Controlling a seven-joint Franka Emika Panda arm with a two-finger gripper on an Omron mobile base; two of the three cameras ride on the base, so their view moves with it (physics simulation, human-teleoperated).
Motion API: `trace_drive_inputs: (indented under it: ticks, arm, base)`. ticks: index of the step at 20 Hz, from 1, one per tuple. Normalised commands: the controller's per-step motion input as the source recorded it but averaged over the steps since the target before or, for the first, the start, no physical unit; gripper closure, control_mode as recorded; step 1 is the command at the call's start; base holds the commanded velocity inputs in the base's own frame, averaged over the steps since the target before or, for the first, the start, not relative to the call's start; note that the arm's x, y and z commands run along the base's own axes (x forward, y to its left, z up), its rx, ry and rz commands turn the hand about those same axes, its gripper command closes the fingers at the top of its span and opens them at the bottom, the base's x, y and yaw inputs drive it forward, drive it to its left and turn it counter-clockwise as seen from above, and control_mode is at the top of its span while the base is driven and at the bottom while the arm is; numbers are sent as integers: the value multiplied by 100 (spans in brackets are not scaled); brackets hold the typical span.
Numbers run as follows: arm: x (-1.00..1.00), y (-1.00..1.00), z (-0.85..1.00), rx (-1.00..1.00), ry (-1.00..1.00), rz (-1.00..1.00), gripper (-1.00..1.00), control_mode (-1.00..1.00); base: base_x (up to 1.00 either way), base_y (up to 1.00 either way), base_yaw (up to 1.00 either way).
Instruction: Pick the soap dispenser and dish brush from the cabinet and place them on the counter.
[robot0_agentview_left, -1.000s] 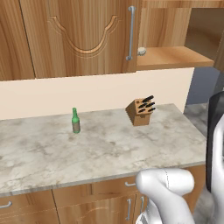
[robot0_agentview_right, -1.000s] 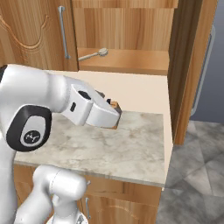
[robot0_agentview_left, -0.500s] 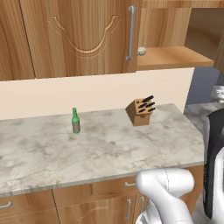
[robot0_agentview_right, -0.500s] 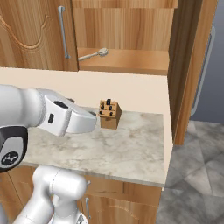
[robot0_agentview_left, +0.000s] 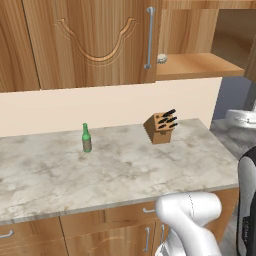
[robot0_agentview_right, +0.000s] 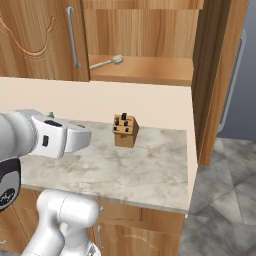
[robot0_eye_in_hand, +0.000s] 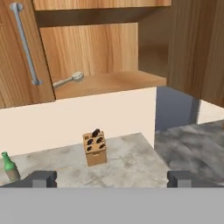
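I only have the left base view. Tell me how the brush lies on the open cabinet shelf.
Observer: The small dish brush with the thin grey-silver handle lies flat on the wooden shelf, with its handle running toward the closed door.
Operator: Report the gripper.
Observer: In the hand view the gripper is open and empty, looking over the wooden knife block up at the shelf.

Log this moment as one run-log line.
end effector: open, empty | dish brush: lying on cabinet shelf | counter: green bottle, knife block | soap dispenser: unseen
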Motion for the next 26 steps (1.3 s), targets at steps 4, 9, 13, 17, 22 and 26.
trace_drive_inputs:
  ticks: [4,9,13,17,22,26]
  arm:
    - [0,52,-1,0,-14,28,-100,-100]
    - [0,46,0,0,-21,25,-100,-100]
    - [0,41,1,0,-24,22,-100,-100]
    - [0,37,4,0,-25,20,-100,-100]
    - [0,32,2,0,-30,14,-100,-100]
    - [0,28,0,0,-28,5,-100,-100]
  base:
    - [0,0,0]
    - [0,0,0]
    - [0,0,0]
    - [0,0,0]
    - [0,0,0]
    - [0,0,0]
